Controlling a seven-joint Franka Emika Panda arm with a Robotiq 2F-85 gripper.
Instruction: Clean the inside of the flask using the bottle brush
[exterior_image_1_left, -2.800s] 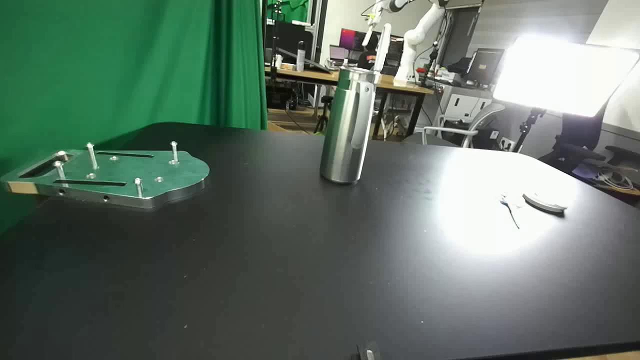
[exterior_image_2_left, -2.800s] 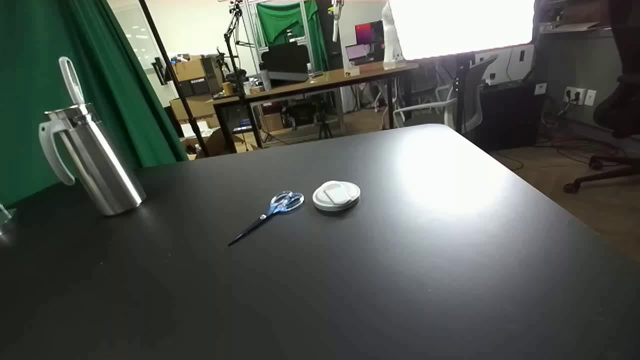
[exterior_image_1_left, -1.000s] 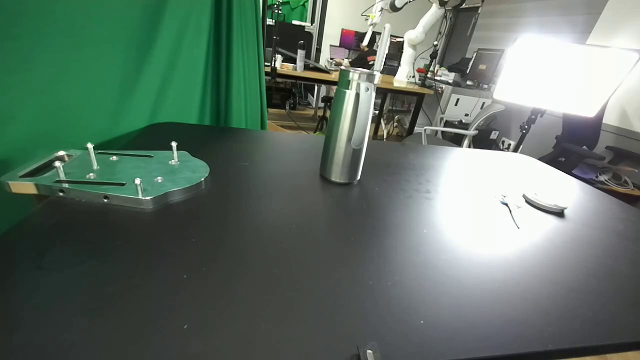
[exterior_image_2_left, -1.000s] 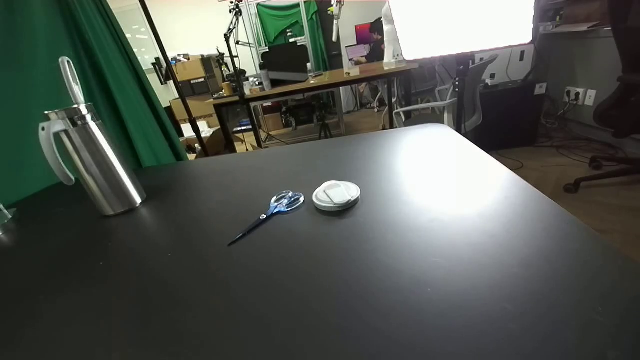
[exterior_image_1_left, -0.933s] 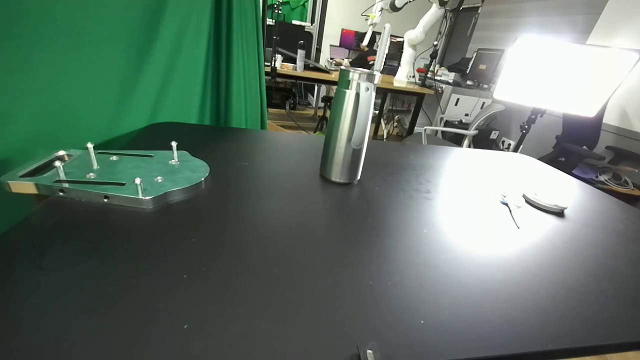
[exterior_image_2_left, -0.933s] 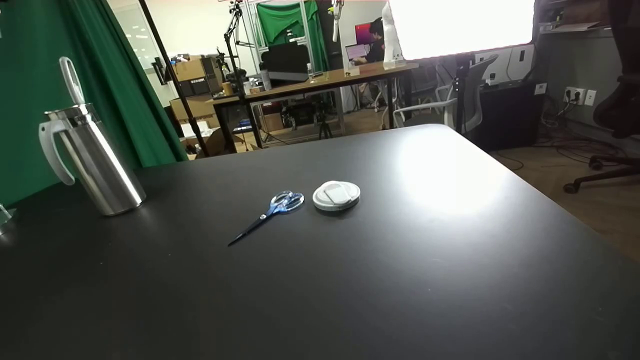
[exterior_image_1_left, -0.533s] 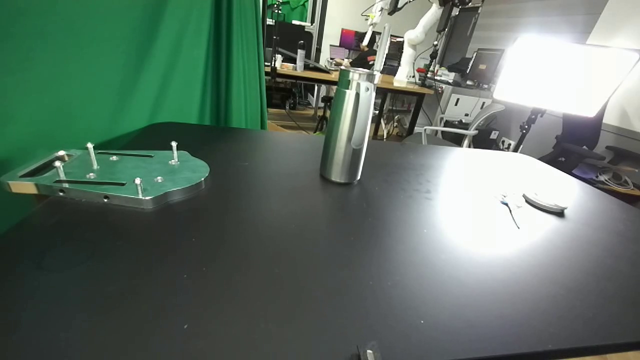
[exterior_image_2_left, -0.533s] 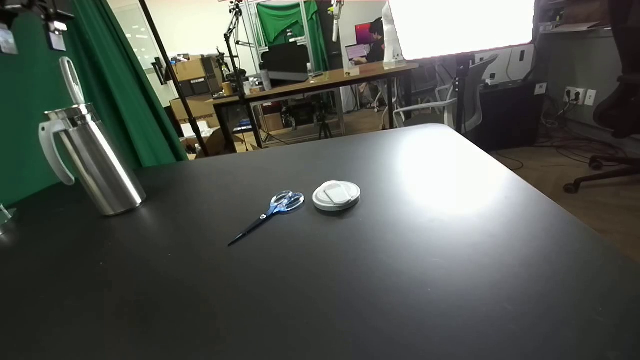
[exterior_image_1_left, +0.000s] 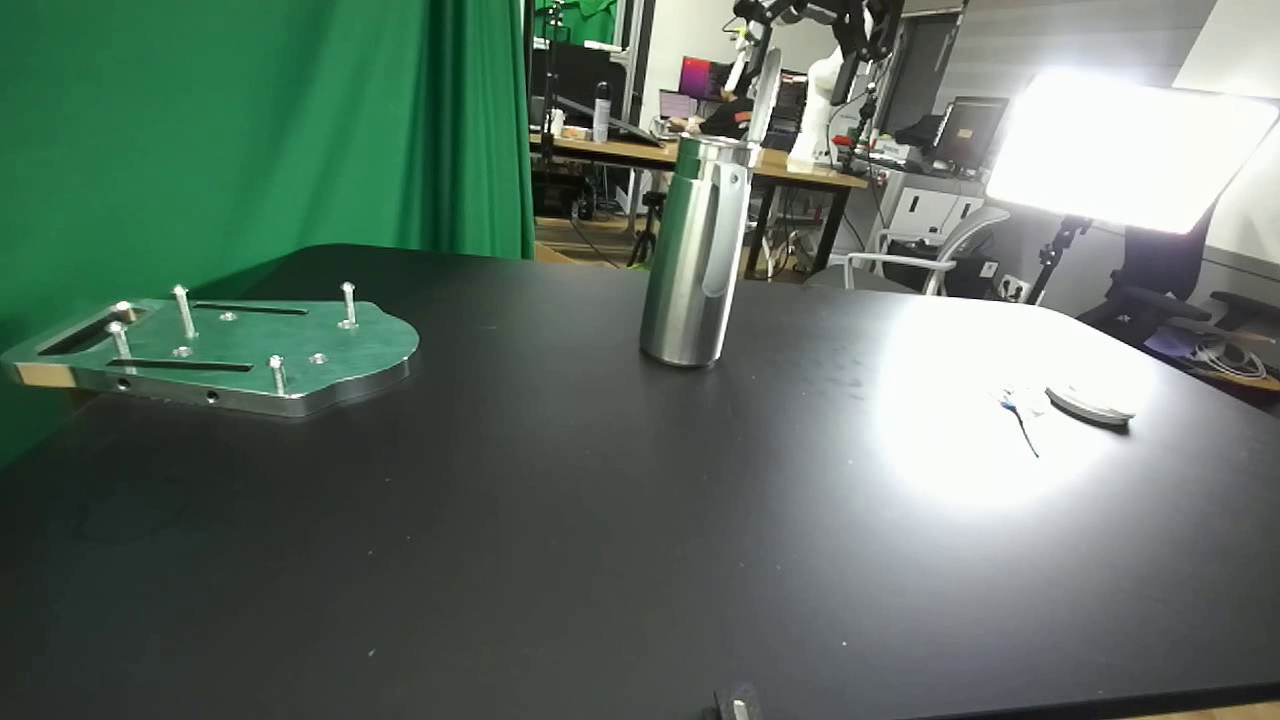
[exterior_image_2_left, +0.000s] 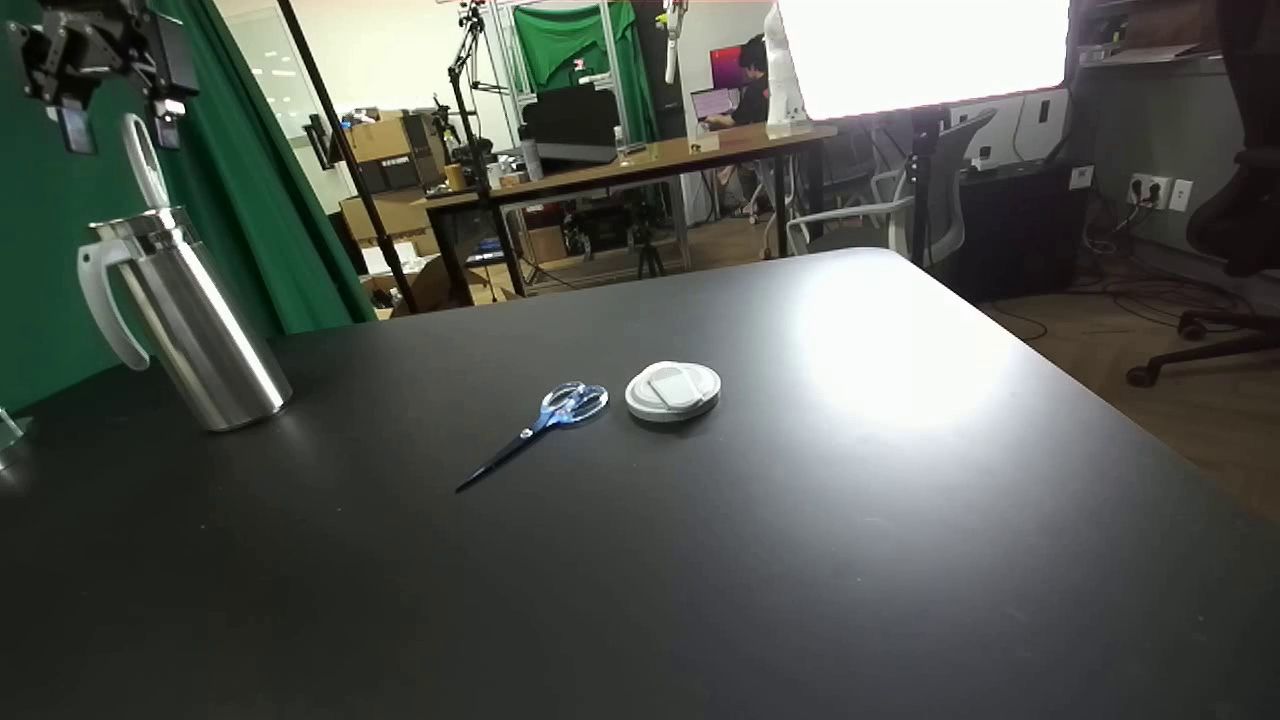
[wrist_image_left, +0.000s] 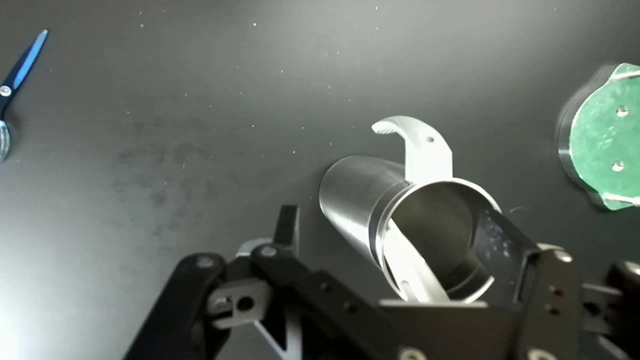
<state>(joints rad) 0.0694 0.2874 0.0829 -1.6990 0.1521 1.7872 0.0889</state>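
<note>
The tall steel flask (exterior_image_1_left: 690, 260) stands on the dark table; it also shows in an exterior view (exterior_image_2_left: 205, 320) with its white handle. In the wrist view the flask (wrist_image_left: 350, 192) has its open mouth toward the camera. The bottle brush's white handle (exterior_image_1_left: 765, 95) sticks up out of the mouth, leaning on the rim; it shows too in an exterior view (exterior_image_2_left: 146, 165) and in the wrist view (wrist_image_left: 412, 265). Its bristle end is hidden inside the flask. My gripper (exterior_image_2_left: 121, 128) is open and empty above the flask, its fingers apart on either side of the brush handle's top (wrist_image_left: 395, 230).
A green plate with pegs (exterior_image_1_left: 230, 345) lies near the flask. Scissors (exterior_image_2_left: 540, 425) and a round white lid (exterior_image_2_left: 672, 391) lie farther along the table. A green curtain (exterior_image_1_left: 300, 130) hangs behind, and a bright lamp panel (exterior_image_1_left: 1130, 150) stands off the table's edge.
My gripper has come down into both exterior views from above, open, toward the brush handle. The flask, brush, scissors and lid have not moved. A person has appeared at the far desk.
</note>
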